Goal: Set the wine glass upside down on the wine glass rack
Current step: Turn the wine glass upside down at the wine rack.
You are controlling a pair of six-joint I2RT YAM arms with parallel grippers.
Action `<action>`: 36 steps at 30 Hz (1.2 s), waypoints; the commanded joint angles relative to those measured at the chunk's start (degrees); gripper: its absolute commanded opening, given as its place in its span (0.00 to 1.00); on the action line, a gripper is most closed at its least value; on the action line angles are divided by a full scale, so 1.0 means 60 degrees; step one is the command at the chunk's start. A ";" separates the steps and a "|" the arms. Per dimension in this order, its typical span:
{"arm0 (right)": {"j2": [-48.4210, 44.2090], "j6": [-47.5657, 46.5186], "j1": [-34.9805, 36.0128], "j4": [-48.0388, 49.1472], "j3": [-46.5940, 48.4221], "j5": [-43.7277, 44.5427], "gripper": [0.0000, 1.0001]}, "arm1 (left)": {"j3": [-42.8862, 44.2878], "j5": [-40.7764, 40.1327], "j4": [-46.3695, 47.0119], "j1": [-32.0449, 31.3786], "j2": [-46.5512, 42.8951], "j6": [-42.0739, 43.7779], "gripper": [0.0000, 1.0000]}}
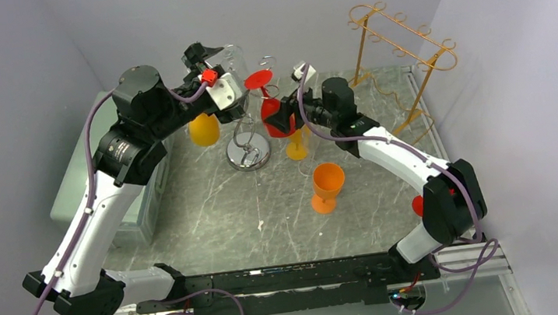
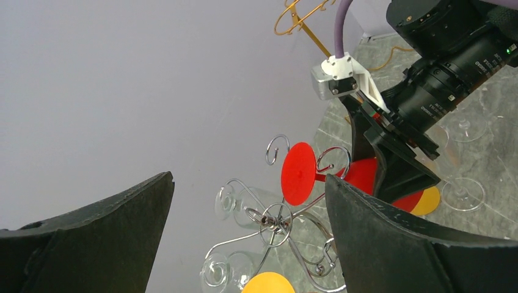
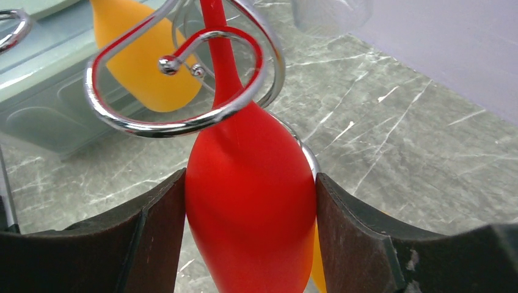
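Observation:
A red wine glass (image 1: 258, 79) hangs upside down on the silver wire rack (image 1: 250, 154), foot on top. Its stem passes through a chrome loop (image 3: 183, 125), and the red bowl (image 3: 250, 207) is below it. My right gripper (image 3: 250, 178) is shut on that bowl, with a finger pressed to each side. In the top view the right gripper (image 1: 281, 120) reaches in from the right. My left gripper (image 1: 233, 109) hovers over the rack's left side, open with nothing between its fingers. The left wrist view looks between them at the rack hub (image 2: 278, 223) and the red foot (image 2: 298, 174).
Two clear glasses (image 2: 235, 204) and a yellow-orange glass (image 1: 204, 130) also hang on the silver rack. A yellow glass (image 1: 297, 148) and an orange glass (image 1: 327, 187) stand on the marble table. A gold rack (image 1: 397, 43) stands back right. A grey-green box (image 1: 75, 187) sits left.

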 commanded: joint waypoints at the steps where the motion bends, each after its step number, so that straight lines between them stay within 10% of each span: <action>1: -0.0238 -0.0090 0.0111 0.1013 -0.0062 -0.0167 0.23 | 0.0136 -0.0057 0.0141 -0.0031 -0.0001 -0.0099 0.99; 36: -0.1162 0.1859 0.0375 0.5382 -0.3401 0.1068 0.27 | 0.0257 -0.0427 -0.0075 -0.0027 0.0216 0.0063 0.99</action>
